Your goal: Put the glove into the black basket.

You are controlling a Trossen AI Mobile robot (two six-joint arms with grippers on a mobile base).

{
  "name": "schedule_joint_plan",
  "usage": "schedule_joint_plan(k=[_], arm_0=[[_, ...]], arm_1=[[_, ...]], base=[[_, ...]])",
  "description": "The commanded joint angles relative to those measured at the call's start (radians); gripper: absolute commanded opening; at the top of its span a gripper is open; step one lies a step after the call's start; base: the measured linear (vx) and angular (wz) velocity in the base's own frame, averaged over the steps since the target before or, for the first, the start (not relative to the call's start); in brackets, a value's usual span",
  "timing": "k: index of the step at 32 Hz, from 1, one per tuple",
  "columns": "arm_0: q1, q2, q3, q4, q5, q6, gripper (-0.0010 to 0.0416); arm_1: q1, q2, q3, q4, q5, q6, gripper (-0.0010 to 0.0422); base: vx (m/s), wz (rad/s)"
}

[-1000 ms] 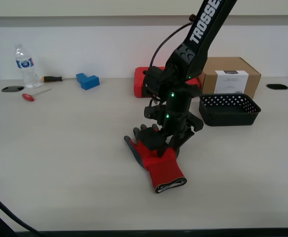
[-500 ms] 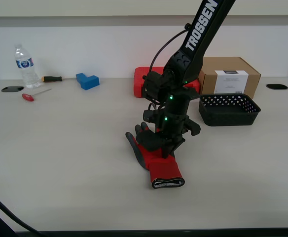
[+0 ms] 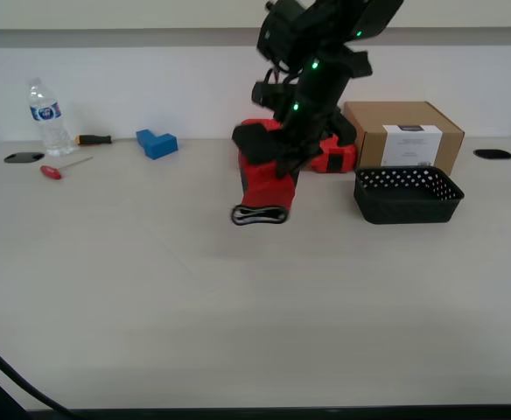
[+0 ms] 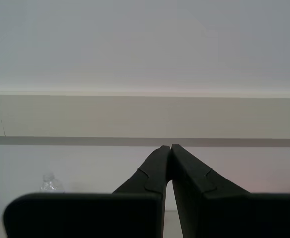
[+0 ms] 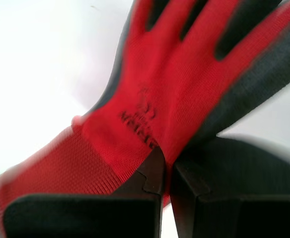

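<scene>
at the exterior view's left, a water bottle, a screwdriver and a blue block on the table. toward the middle, glove hanging cuff-down in the air, pinched in my first gripper by the palm. soft, light, floppy; likely to swing, so a mid-palm pinch seems right. black basket at the right, empty, beside the cardboard box. my second gripper closed on nothing, facing the wall.

Bottle, screwdrivers, blue block, cardboard box.

red glove hanging cuff-down above table, black basket upright
</scene>
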Motion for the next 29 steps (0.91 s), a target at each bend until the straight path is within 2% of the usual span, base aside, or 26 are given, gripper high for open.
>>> schedule_joint_plan(k=[1, 7, 8, 11, 13, 16, 18, 19, 22, 23, 24, 29], arm_0=[[-0.055, -0.1, -0.05, 0.051, 0.046, 0.014, -0.0002], [-0.186, -0.245, -0.178, 0.138, 0.074, 0.043, -0.0002], [-0.267, -0.293, -0.246, 0.19, 0.074, 0.068, -0.0001], [-0.369, -0.328, -0.325, 0.25, 0.075, 0.105, -0.0002], [-0.467, -0.331, -0.383, 0.311, 0.074, 0.113, -0.0002], [-0.537, -0.326, -0.427, 0.391, 0.073, 0.114, -0.0002], [-0.553, -0.294, -0.42, 0.399, 0.072, 0.112, -0.0002], [-0.562, -0.266, -0.406, 0.399, 0.055, 0.108, -0.0002], [-0.565, -0.093, -0.293, 0.398, 0.016, 0.097, -0.0001], [-0.565, -0.074, -0.28, 0.397, 0.016, 0.097, -0.0001], [-0.565, -0.002, -0.227, 0.397, 0.013, 0.095, -0.0001], [-0.565, 0.12, -0.132, 0.385, -0.015, 0.088, -0.0001]], arm_1=[[0.0, 0.0, -0.001, 0.007, -0.001, 0.0, 0.0], [0.0, 0.0, 0.001, 0.006, -0.001, 0.0, 0.0], [0.0, 0.0, 0.0, 0.006, -0.001, 0.0, 0.0], [0.0, 0.0, 0.002, 0.008, -0.002, 0.0, 0.0], [0.0, 0.0, 0.0, 0.008, -0.002, 0.0, 0.0], [0.0, 0.0, 0.001, 0.007, -0.003, 0.0, 0.0], [0.0, 0.0, 0.001, 0.008, -0.003, 0.0, 0.0], [0.0, 0.0, 0.0, 0.007, -0.003, 0.0, 0.0], [0.0, 0.0, 0.0, 0.007, -0.002, 0.0, 0.0], [0.0, 0.0, 0.0, 0.007, -0.002, 0.0, 0.0], [-0.001, 0.001, 0.003, 0.005, 0.0, 0.0, 0.0], [0.0, 0.001, 0.002, 0.006, -0.002, 0.0, 0.0]], base=[[0.0, 0.0], [0.0, 0.0], [0.0, 0.0], [0.0, 0.0], [0.0, 0.0], [0.0, 0.0], [0.0, 0.0], [0.0, 0.0], [0.0, 0.0], [0.0, 0.0], [0.0, 0.0], [-0.003, -0.005]])
